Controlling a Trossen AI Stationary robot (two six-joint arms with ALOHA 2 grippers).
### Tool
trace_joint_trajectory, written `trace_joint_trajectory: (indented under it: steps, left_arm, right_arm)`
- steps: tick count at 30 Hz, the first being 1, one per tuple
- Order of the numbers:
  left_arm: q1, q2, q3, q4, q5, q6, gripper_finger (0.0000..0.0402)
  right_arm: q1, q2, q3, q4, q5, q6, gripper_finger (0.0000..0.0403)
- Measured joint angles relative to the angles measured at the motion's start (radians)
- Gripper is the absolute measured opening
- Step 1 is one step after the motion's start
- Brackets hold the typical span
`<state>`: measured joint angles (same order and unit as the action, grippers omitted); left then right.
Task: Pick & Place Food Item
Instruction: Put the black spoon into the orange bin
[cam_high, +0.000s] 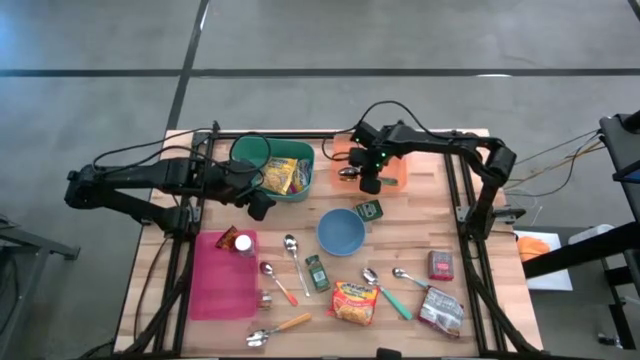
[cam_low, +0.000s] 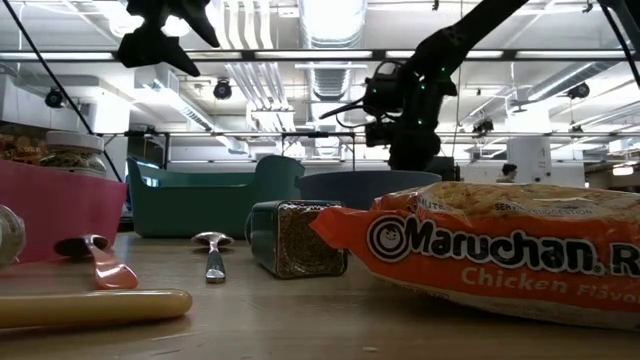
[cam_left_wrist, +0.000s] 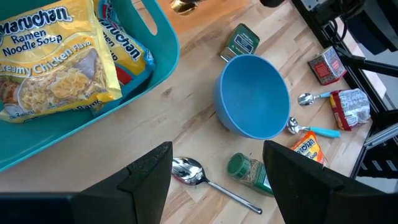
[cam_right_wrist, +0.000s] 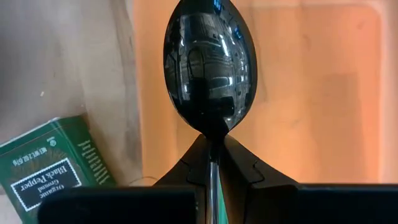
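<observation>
Bin (cam_high: 243, 153): far left of table, ramen packets (cam_high: 283, 176) inside. Tray (cam_high: 393, 172): far right, well apart from bin. Bowl (cam_high: 341, 232): centre, pepper tin (cam_high: 369, 210) just beside it. Mat (cam_high: 222, 283): near left, jar (cam_high: 237, 241) on it.

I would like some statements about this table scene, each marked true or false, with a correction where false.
1. The right end effector is shut on a shiny metal spoon. True.
2. The spoon is above the orange plastic tray. True.
3. The round blue bowl holds a ramen packet. False: it is empty.
4. The teal plastic bin is empty. False: yellow ramen noodle packets lie in it.
5. The left end effector is open and holds nothing. True.
</observation>
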<state>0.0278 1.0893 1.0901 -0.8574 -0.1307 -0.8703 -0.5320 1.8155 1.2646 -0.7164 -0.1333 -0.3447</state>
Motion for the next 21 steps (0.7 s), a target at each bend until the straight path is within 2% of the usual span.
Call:
trace_joint_trajectory:
  steps: [7,21]
  left_arm:
    - [0.001,0.0,0.0,0.0,0.0,0.0,0.025]
    - [0.001,0.0,0.0,0.0,0.0,-0.02,0.025]
  right_arm:
    - [-0.001,0.021,-0.046,0.027,0.001,0.028,0.0012]
    - [0.004,0.041,-0.056,0.063,0.002,0.078,0.0012]
